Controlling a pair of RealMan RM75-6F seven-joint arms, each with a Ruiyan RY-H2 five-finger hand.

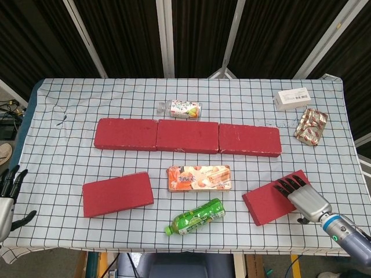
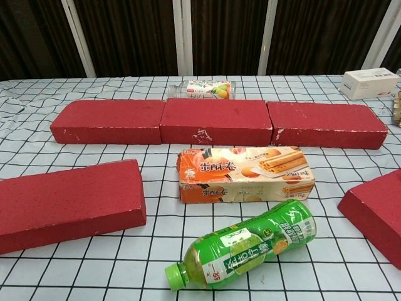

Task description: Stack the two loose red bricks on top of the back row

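Over at the front right of the surface (image 1: 58, 92), right hand (image 1: 304, 196) lies on the loose brick (image 1: 272, 200), fingers (image 1: 288, 185) flat, not gripping (probably lining up a grab). Left hand (image 1: 7, 194) idles, spread and empty. Other brick (image 1: 117, 193) sits front left; back row (image 1: 186, 136) unstacked.

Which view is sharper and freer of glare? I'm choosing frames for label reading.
Chest view: even lighting, soft shadows, and crisp print on the orange biscuit box and green plastic bottle. Head view: also evenly lit without glare, but those labels are too small to read, and the black curtain backdrop stays dark.
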